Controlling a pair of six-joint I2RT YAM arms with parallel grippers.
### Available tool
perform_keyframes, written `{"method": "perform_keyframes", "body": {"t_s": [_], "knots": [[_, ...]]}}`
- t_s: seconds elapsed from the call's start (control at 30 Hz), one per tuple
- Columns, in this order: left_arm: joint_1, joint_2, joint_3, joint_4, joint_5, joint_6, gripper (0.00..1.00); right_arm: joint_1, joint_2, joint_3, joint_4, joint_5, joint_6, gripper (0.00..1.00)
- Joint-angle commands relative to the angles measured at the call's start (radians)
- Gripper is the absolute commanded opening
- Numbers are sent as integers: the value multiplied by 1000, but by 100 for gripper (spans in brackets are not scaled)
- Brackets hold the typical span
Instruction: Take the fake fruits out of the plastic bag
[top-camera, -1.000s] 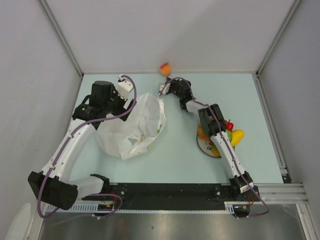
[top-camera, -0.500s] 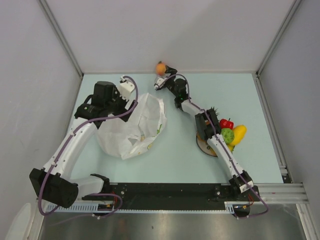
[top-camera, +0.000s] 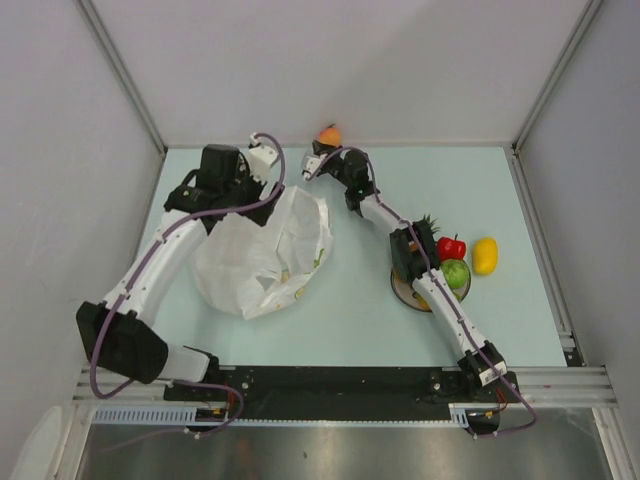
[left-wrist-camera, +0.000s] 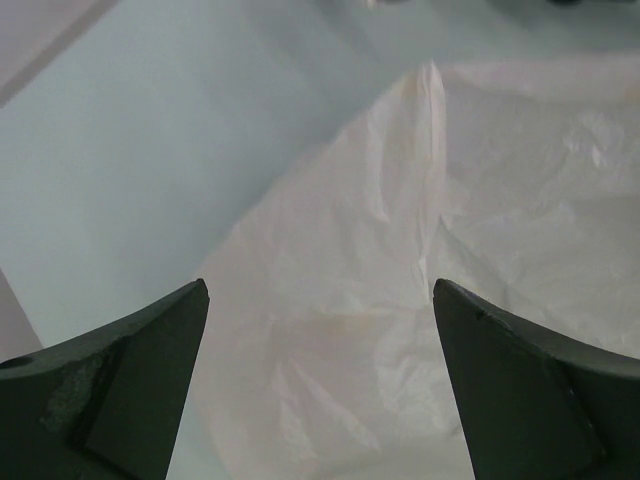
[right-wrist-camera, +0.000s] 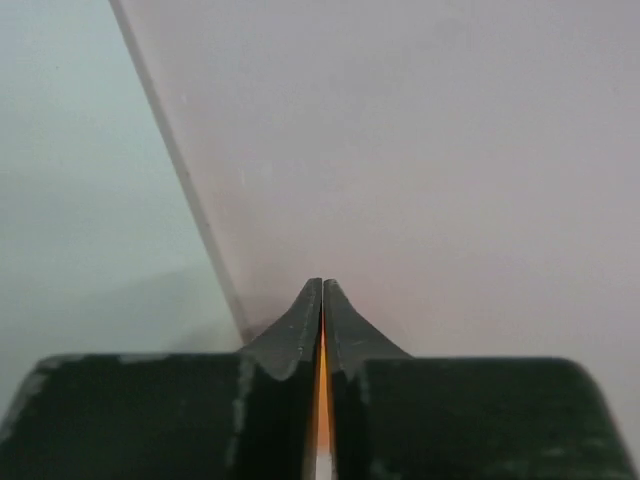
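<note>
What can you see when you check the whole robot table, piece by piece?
Surface: pale blue table, flat.
Job's things: plastic bag crumpled at left; peach by the back wall; red bell pepper, green fruit and yellow fruit at right.
Clutter: plate, partly under the right arm.
Pincers: left pincer open above the plastic bag; right pincer shut to a slit showing orange, beside the peach.
Cables: purple cable along each arm.
Surroundings: grey walls on three sides.

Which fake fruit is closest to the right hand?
The pink-orange peach, right beside the right hand at the table's far edge. The red bell pepper, green fruit and yellow fruit all sit farther off, by the plate.
</note>
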Motion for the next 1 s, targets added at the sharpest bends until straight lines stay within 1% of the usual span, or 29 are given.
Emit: {"method": "perform_keyframes", "body": {"t_s": [0.0, 0.03, 0.07, 0.1, 0.13, 0.17, 0.2, 0.23, 0.27, 0.3, 0.33, 0.37, 0.4, 0.53, 0.57, 0.6, 0.63, 0.67, 0.7, 0.8, 0.87, 0.93, 0.97], "knots": [[10, 145, 260, 94, -2, -55, 100, -16, 69, -119, 120, -41, 98, 0], [18, 178, 310, 101, 9, -64, 100, -24, -4, -199, 176, -49, 133, 0], [36, 214, 404, 115, 24, -93, 100, -29, -48, -283, 258, -61, 159, 9], [45, 288, 449, 146, 43, -109, 100, -35, -97, -466, 419, -78, 179, 22], [54, 340, 498, 152, 67, -126, 100, -44, -140, -538, 482, -107, 207, 39], [61, 391, 615, 147, 113, -152, 100, -46, -222, -601, 541, -104, 263, 48], [61, 444, 686, 128, 132, -166, 100, -49, -259, -726, 648, -96, 295, 54], [62, 566, 755, 118, 159, -179, 100, -56, -293, -779, 705, -86, 326, 63], [61, 622, 885, 115, 203, -227, 100, -61, -362, -836, 807, -76, 377, 65], [61, 687, 945, 123, 233, -253, 100, -66, -388, -877, 855, -75, 394, 68], [59, 784, 998, 137, 254, -279, 100, -72, -411, -943, 911, -78, 417, 74], [56, 833, 1074, 170, 262, -322, 100, -87, -442, -960, 987, -84, 450, 75], [55, 868, 1099, 195, 259, -362, 100, -92, -459, -970, 995, -85, 452, 75], [42, 1009, 1115, 331, 277, -486, 100, -98, -548, -994, 988, -1, 488, 76], [36, 1061, 1136, 353, 273, -489, 100, -96, -572, -1008, 988, 25, 494, 75], [30, 1092, 1151, 357, 236, -492, 100, -95, -620, -1023, 982, 69, 509, 75], [24, 1117, 1168, 368, 218, -509, 100, -95, -654, -1042, 973, 88, 515, 75], [22, 1164, 1191, 402, 210, -515, 100, -95, -683, -1095, 956, 102, 517, 75], [22, 1186, 1201, 420, 204, -523, 100, -96, -742, -1121, 953, 123, 518, 75], [21, 1271, 1240, 489, 163, -560, 100, -95, -828, -1244, 933, 175, 512, 75], [19, 1316, 1265, 556, 173, -590, 100, -96, -910, -1292, 888, 209, 511, 76], [13, 1358, 1265, 610, 207, -626, 100, -96, -976, -1345, 838, 275, 515, 76], [12, 1368, 1267, 661, 210, -636, 100, -98, -993, -1358, 784, 301, 520, 76]]}}
